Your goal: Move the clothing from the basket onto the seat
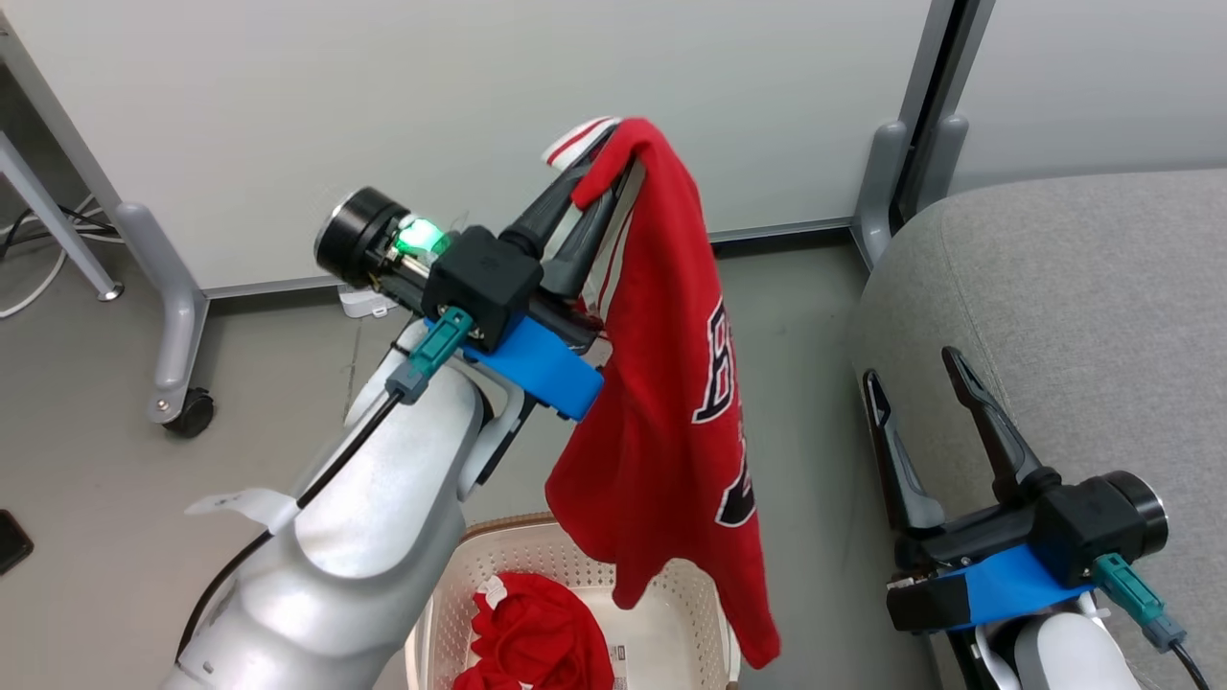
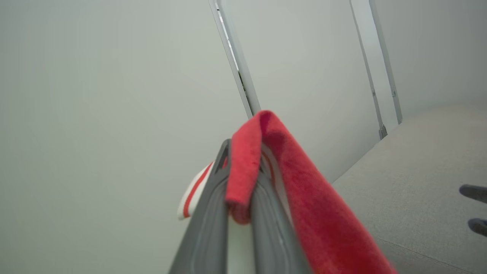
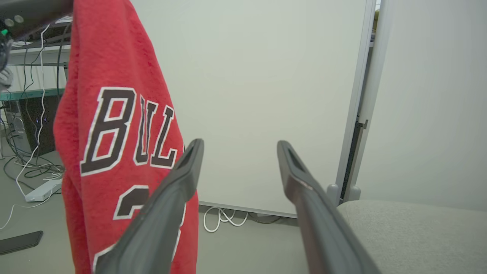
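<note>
Rounded grey fabric seat [image 1: 1083, 307] on the right. The cream perforated basket [image 1: 671, 613], near centre, holds a crumpled red garment [image 1: 537, 632]. A soft red jersey [image 1: 661, 402] with dark, white-edged lettering hangs above it, pinched by the left fingers [image 1: 561, 201]. The right fingers [image 1: 983, 412] are spread, empty, beside the seat.

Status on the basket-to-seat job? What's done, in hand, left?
Done: nothing lies on the visible part of the seat yet. In hand: the left gripper is shut on one red jersey, lifted above the basket; the right gripper is open by the seat. Left: carry this jersey over, then fetch the second red garment lying in the basket.
</note>
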{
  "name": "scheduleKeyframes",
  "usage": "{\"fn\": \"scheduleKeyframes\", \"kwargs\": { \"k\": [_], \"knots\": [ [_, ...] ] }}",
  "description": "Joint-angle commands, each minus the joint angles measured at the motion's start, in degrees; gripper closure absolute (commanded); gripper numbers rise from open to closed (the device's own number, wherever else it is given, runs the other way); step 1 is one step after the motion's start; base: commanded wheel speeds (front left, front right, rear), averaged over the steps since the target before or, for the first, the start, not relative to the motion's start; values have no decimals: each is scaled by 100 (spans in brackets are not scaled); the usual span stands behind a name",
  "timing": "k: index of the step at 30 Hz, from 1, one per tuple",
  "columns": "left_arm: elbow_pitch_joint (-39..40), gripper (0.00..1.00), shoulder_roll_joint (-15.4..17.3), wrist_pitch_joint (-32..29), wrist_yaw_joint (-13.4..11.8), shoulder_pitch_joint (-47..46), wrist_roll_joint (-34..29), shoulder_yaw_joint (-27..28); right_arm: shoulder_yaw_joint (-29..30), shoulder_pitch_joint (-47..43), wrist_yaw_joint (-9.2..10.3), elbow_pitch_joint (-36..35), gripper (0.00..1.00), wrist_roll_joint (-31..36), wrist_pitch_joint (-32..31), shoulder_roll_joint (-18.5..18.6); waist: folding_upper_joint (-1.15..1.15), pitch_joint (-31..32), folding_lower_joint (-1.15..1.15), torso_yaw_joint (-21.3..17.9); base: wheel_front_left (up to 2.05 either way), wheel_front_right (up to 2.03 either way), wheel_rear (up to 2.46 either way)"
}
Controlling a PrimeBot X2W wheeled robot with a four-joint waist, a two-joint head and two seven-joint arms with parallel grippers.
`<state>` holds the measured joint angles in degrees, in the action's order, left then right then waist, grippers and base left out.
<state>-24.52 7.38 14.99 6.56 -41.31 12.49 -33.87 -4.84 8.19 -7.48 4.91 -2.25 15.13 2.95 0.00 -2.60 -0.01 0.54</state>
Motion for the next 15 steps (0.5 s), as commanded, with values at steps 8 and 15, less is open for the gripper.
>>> {"fn": "scheduleKeyframes", "kwargs": {
  "k": [8,15],
  "knots": [
    [119,100,-107,29,38,-234,-17,-21,-25,-50,-3,-103,0,-89,4,-9,0,14,1,84,0,0,0],
    [89,100,-135,29,44,-279,-6,-9,-420,314,-3,-342,0,13,4,-10,0,-46,1,114,0,0,0]
  ]
}}
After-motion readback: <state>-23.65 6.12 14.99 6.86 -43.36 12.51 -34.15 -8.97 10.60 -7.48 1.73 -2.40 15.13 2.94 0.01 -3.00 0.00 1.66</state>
